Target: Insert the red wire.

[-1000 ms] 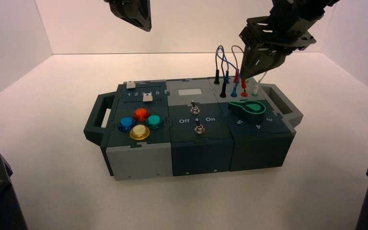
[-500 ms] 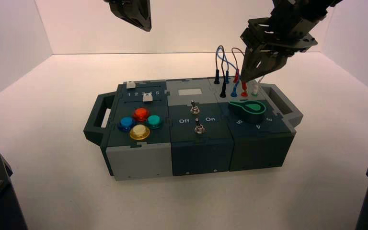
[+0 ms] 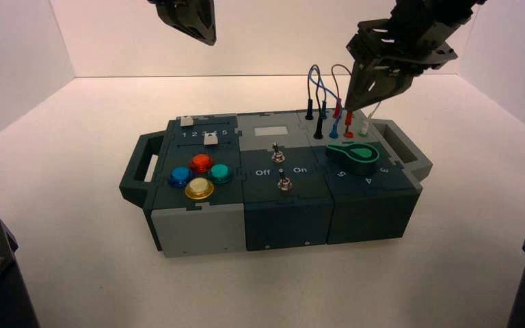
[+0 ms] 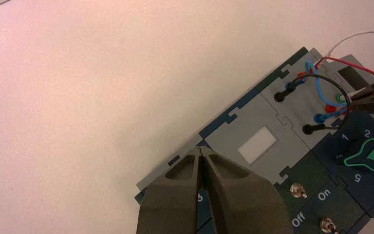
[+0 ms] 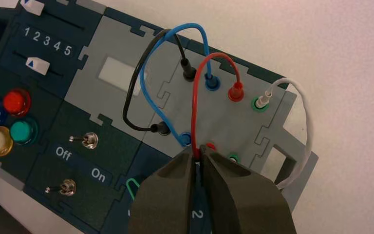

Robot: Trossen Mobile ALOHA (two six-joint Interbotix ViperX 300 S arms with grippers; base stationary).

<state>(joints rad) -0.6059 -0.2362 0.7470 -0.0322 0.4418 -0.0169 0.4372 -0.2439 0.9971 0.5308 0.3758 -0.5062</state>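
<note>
Two toggles lettered "Off" and "On" (image 5: pixel 82 158); right claw (image 5: pixel 198 152) pinches the red wire (image 5: pixel 195 105), left claw (image 4: pixel 202 153) closed.

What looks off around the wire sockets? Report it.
Nothing is damaged or spilled. Only the white wire stands out: from its green-ringed socket it bows out past the box edge, its other end hidden behind the right gripper, which is shut on the red wire. The left gripper hangs idle over the box's rear edge.

A lab test booth: plain white walls (image 3: pixel 14 48) close in a bare white surface (image 3: pixel 75 273) that carries only a practice box (image 3: pixel 273 205) of buttons, switches and wires, under two robot arms.
</note>
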